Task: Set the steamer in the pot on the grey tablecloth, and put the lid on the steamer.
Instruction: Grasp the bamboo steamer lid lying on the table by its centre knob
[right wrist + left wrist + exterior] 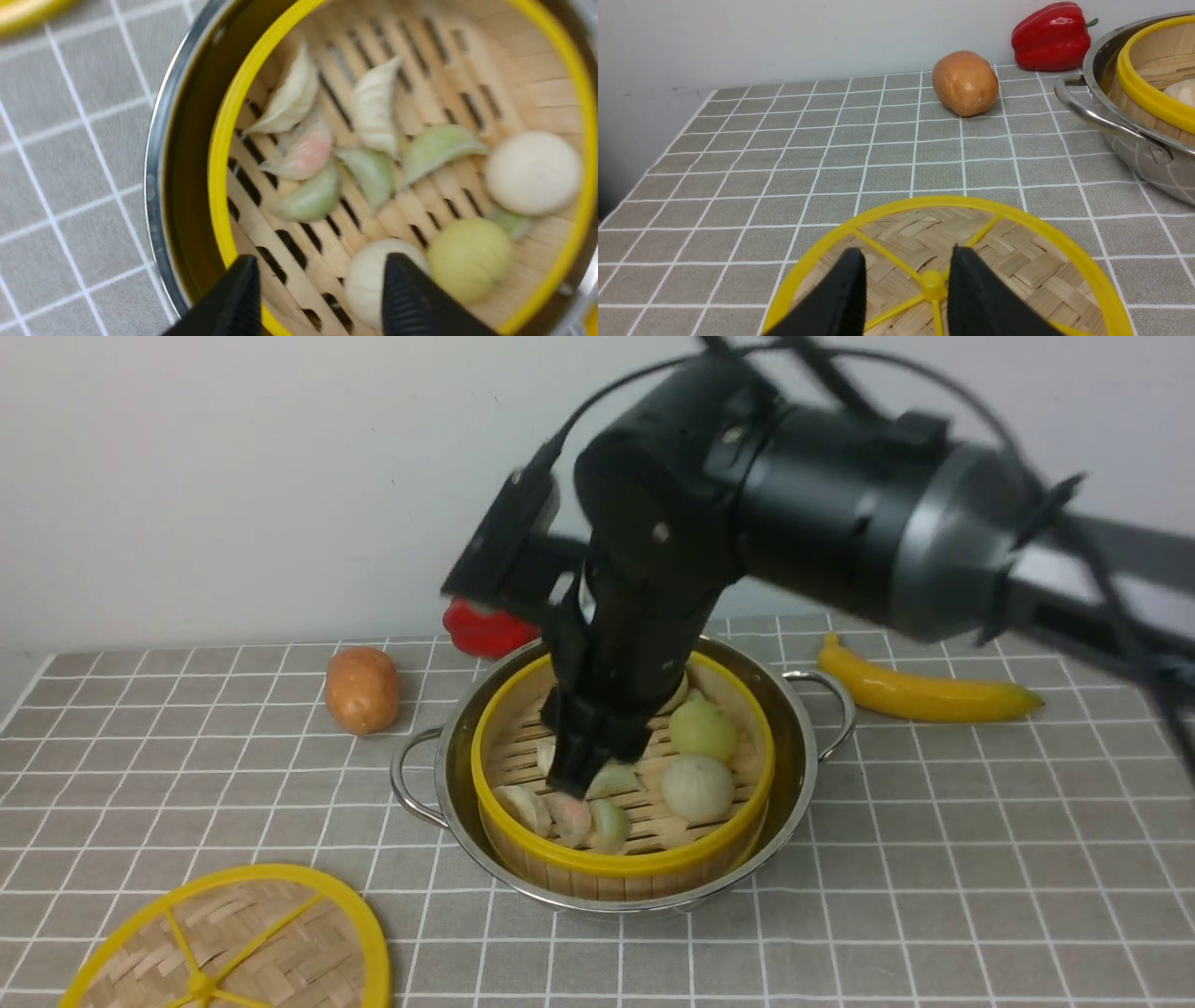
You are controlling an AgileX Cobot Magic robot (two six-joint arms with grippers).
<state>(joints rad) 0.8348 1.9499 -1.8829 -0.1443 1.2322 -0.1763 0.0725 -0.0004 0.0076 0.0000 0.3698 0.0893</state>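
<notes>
Steamer seated inside pot, mid-worktop on grey tablecloth. In steamer: several dumplings, three round buns. Right gripper above steamer, jaws apart, holding nothing. Lid flat at near-left corner, off steamer. Left gripper in front of lid, well above table, jaws parted, no contact.

- The pot stands mid-cloth on the grey tablecloth, with the steamer inside it.
- Dumplings lie at the steamer's front left, buns to their right.
- The lid lies flat on the cloth, front-left of the pot — apart from it.
- The potato sits behind-left of the pot, the pepper behind it, the banana behind-right.
</notes>
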